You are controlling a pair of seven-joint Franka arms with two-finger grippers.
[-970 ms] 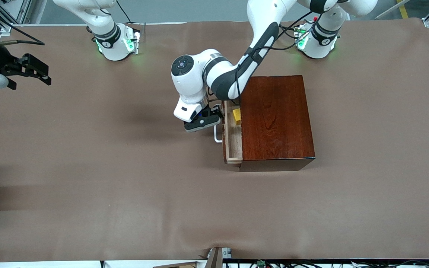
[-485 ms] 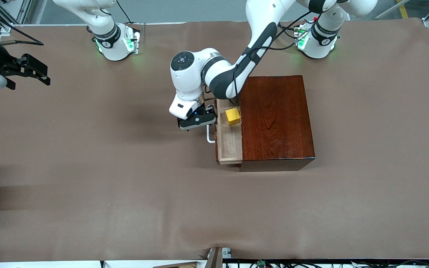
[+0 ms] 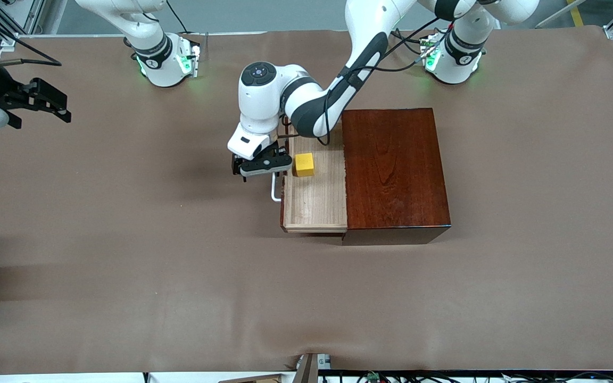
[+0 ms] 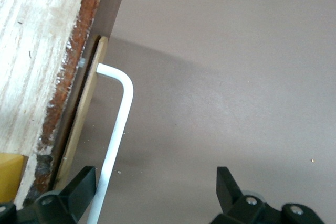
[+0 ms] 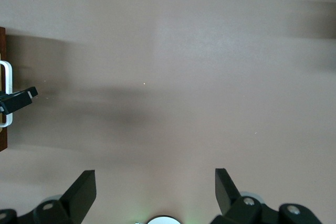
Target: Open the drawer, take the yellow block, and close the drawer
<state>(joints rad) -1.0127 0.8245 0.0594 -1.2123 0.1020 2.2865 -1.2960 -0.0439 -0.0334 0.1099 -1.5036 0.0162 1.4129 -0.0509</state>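
At the box's 9 o'clock side: drawer now drawn far further out, yellow block fully exposed; left end effector spread wide, hooking the handle with one finger; right end effector open, empty, waiting. Block pickup judged next.

White glossy arms with dark grey joint bands. Black cables along the left arm. Green lights at both bases.

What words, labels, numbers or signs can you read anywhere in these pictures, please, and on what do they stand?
None can be read.
The wooden box, the drawer, its white handle and the yellow block are all plain.
Small marks on the arm bases are too small to read.
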